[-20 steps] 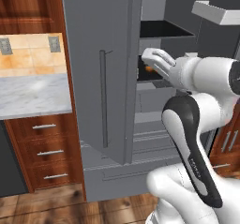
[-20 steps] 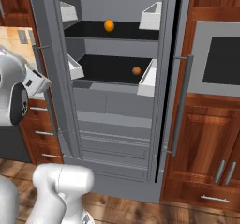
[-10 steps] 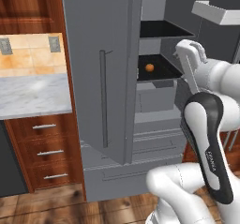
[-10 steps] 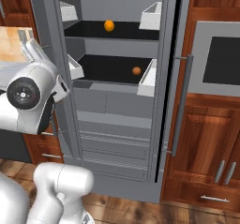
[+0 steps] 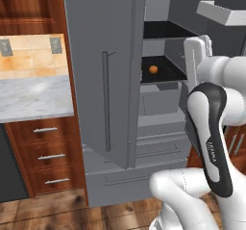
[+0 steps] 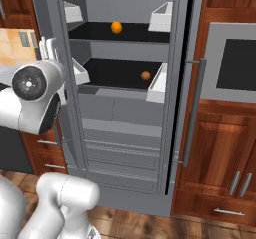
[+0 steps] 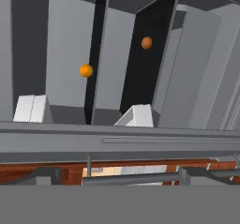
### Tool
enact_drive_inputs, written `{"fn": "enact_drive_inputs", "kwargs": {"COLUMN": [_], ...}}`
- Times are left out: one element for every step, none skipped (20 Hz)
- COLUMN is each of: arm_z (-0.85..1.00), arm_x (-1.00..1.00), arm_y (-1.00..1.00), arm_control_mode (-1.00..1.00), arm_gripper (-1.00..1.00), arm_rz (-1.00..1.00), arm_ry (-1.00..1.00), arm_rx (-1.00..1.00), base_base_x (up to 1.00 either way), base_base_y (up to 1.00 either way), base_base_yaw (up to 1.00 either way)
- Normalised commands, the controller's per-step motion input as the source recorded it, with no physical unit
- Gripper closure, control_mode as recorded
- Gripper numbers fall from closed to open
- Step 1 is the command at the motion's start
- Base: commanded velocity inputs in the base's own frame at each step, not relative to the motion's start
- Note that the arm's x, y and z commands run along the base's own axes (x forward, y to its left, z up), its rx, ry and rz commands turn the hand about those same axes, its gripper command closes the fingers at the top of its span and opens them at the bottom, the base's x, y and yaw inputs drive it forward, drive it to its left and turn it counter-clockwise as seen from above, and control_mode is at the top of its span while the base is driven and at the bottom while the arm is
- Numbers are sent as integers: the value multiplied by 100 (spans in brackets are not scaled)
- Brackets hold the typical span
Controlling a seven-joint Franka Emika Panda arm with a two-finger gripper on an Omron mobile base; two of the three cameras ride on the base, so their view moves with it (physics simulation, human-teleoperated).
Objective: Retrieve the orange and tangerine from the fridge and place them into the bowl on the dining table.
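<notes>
The fridge (image 6: 125, 113) stands with both doors open. A bright orange (image 6: 116, 27) lies on its upper black shelf, also the orange (image 7: 86, 70) in the hand view. The smaller, darker tangerine (image 6: 145, 75) rests on the lower shelf, seen too as the tangerine (image 5: 153, 69) and the tangerine (image 7: 146, 42). My gripper (image 5: 198, 42) is outside the fridge, in front of the open compartment, fingers pointing forward, open and holding nothing. From the right it is the gripper (image 6: 47, 47) beside the left door. The bowl and the dining table are out of view.
The open left door (image 5: 108, 80) with its bar handle is close on my left. The right door (image 6: 189, 83) hangs open beside a wall oven (image 6: 235, 65). White door bins (image 6: 157, 83) flank the shelves. A marble counter (image 5: 33, 96) with wooden drawers is further left.
My hand has moved right, outside the fridge, and turned to face the compartment. The tangerine it hid from the left base view now shows. Both fruits lie where they were.
</notes>
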Motion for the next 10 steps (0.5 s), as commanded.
{"fn": "enact_drive_inputs", "kwargs": {"arm_z": [0,0,0,-1,-3,-5,-8,-12,-14,-18], "arm_x": [29,41,49,59,60,59,61,64,67,68], "arm_y": [-25,-24,-11,0,0,0,0,0,0,0], "arm_control_mode": [-100,-100,-100,-100,-100,-100,-100,-100,-100,-100], "arm_gripper": [-100,-100,-100,-100,-100,-100,-100,-100,-100,-100], "arm_rz": [0,0,0,0,0,0,1,1,2,3], "arm_ry": [13,5,0,0,0,0,0,0,0,0], "arm_rx": [35,32,21,7,2,2,2,1,2,2], "base_base_x": [0,0,0,0,0,0,0,0,0,0], "base_base_y": [0,0,0,0,0,0,0,0,0,0], "base_base_yaw": [0,0,0,0,0,0,0,0,0,0]}}
